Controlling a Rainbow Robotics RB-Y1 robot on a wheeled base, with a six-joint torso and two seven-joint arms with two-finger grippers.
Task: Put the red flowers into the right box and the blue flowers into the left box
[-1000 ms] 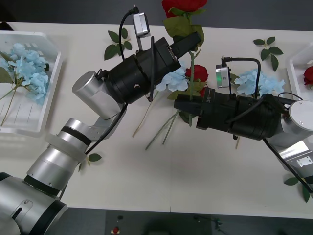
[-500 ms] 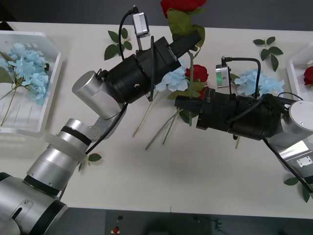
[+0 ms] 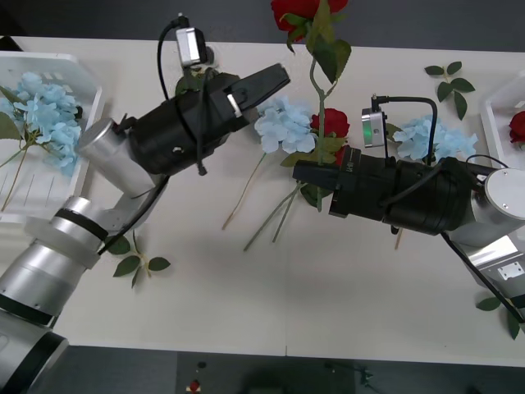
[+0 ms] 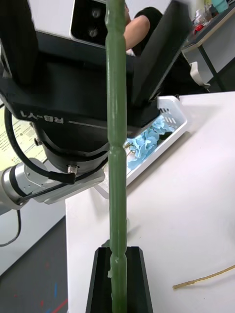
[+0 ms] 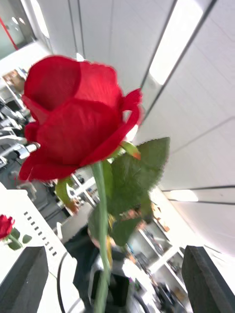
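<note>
Between the closed jaws of the right gripper (image 3: 302,174) stands the thin green stem of one of the red flowers (image 3: 305,10), held upright so that its leaves and deep-red head rise well above the jaws, past the far edge of the desk (image 3: 271,304). The right wrist view shows that same stem (image 4: 116,146) pinched at its lower end between the black fingers (image 4: 139,281) and running straight up in front of the left arm's dark body.

Just to the left of the right jaws, the left gripper (image 3: 275,82) points toward the stem with its jaws spread open and nothing between them; the stem stands a little apart from their tips. From the left wrist the rose head (image 5: 73,122) and a green leaf (image 5: 134,178) float ahead of the two parted fingers (image 5: 22,279), untouched.

Beside the right jaws lies the loose pile: one of the blue flowers (image 3: 283,125) just left of the stem, a second rose (image 3: 330,122) close behind the jaws, and another pale blue cluster (image 3: 432,135) beyond the right wrist camera. Far to the left of both jaws, the left box (image 3: 89,123) already holds blue blooms (image 3: 45,115). At the far right, the right box (image 3: 495,107) shows its white edge with a red bloom (image 3: 517,125) inside. Loose leaf sprigs (image 3: 449,82) lie scattered on the desk.
</note>
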